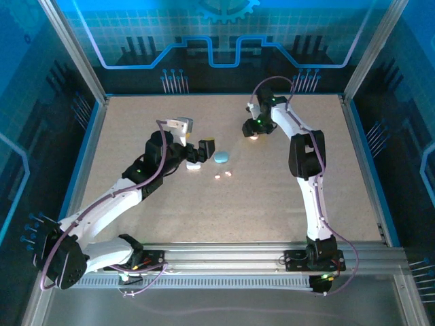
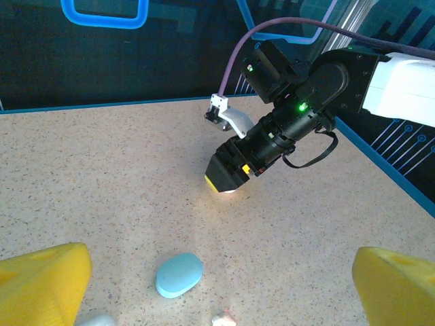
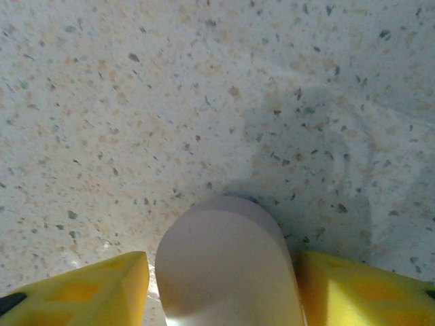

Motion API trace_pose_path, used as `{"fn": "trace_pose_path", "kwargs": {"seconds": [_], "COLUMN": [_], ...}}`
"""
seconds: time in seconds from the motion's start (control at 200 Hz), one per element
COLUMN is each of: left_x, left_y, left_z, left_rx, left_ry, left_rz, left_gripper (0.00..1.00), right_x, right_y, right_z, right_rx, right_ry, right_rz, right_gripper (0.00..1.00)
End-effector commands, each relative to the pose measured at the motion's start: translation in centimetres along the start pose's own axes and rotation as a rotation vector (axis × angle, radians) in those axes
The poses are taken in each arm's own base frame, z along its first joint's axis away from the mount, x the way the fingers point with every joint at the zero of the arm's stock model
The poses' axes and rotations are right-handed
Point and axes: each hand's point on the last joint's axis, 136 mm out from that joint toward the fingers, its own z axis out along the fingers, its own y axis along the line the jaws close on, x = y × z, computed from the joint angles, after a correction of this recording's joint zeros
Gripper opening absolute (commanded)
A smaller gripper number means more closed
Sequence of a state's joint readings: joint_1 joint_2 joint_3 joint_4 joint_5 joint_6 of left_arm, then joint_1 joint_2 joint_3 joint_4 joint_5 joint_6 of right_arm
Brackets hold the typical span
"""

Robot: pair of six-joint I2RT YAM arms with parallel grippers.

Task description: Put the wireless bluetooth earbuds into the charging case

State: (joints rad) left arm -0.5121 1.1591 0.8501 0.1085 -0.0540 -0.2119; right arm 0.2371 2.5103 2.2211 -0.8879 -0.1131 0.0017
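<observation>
Here, the left tool [image 2: 224, 277] stands wide open near a pale blue case [image 2: 179, 274], tiny earbuds [image 1: 228, 173] lie just beside that case on the desk [image 1: 285, 204], and the right tool [image 3: 223, 263] brackets a pale rounded case [image 3: 228, 234], though whether it grips cannot be told.

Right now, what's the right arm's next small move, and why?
Probably close the right end effector on the pale, smooth pebble-shaped case: in the wrist view it lies on the speckled table between both yellow fingers, a thin gap showing at one finger, so it looks framed but not yet gripped.
</observation>
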Motion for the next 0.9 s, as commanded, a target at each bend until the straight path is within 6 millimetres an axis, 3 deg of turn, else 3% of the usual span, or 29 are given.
{"fn": "trace_pose_path", "kwargs": {"seconds": [0.0,0.27,0.505,0.52,0.67,0.891], "left_x": [-1.3,-1.2,-1.5,-1.4,-2.1,-2.8], "left_y": [-0.3,-0.1,-0.3,-0.3,-1.6,-2.1], "left_z": [-0.7,-0.8,-1.0,-1.0,-1.6,-1.9], "left_rx": [0.013,0.006,0.013,0.014,0.074,0.101], "left_ry": [-0.029,-0.029,-0.039,-0.036,-0.033,-0.017], "left_rz": [-0.009,-0.013,-0.019,-0.021,-0.022,-0.059], "left_gripper": [0.99,0.99,0.99,0.99,0.98,0.92], "right_x": [-0.2,0.4,-0.1,-0.6,-0.3,2.6], "right_y": [0.7,0.7,2.5,2.9,5.7,9.2], "right_z": [-1.4,-0.8,-3.5,-4.9,-9.4,-17.3], "right_rx": [0.047,0.129,0.098,0.089,-0.006,-0.102], "right_ry": [-0.012,0.005,-0.067,-0.097,-0.213,-0.429], "right_rz": [-0.062,-0.126,-0.115,-0.109,-0.051,-0.027], "right_gripper": [0.58,0.45,0.37,0.37,0.37,0.36]}}
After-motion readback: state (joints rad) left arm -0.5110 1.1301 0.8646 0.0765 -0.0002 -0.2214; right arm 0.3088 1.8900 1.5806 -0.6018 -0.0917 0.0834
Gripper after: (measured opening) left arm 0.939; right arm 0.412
